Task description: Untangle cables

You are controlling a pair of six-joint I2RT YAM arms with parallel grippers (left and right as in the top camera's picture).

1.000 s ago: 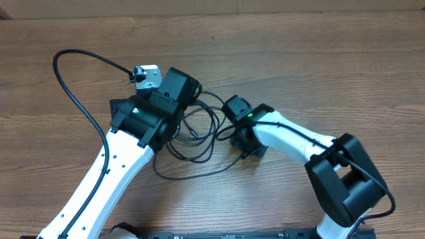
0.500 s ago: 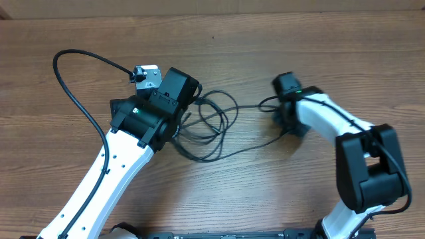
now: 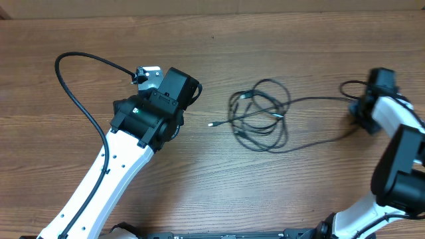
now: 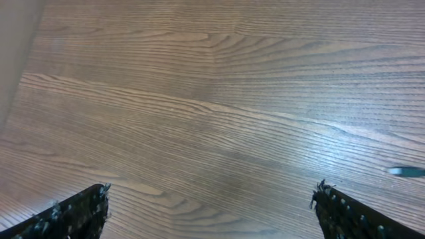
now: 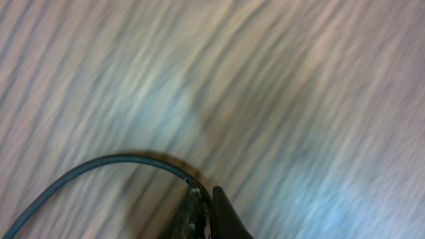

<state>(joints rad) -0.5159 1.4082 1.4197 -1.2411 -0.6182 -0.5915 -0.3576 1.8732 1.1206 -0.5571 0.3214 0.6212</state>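
The cables (image 3: pixel 260 114) lie as a loose black tangle on the wooden table, right of centre in the overhead view. One silvery plug end (image 3: pixel 212 124) sticks out to the tangle's left and also shows at the right edge of the left wrist view as a plug end (image 4: pixel 405 171). A strand (image 3: pixel 319 99) runs right from the tangle to my right gripper (image 3: pixel 363 118), which is shut on the cable (image 5: pixel 99 166) at its jaws (image 5: pixel 206 207). My left gripper (image 3: pixel 183 93) stands left of the tangle, apart from it. It is wide open (image 4: pixel 209 209) over bare wood.
The left arm's own thick black cable (image 3: pixel 66 86) loops out over the table's left side. The right arm (image 3: pixel 398 153) reaches along the right edge. The table's far edge (image 3: pixel 212 14) runs across the top.
My right gripper has swept far to the right with a cable in it, dragging the tangle out from beside the left gripper towards the table's middle. The left arm has stayed put.
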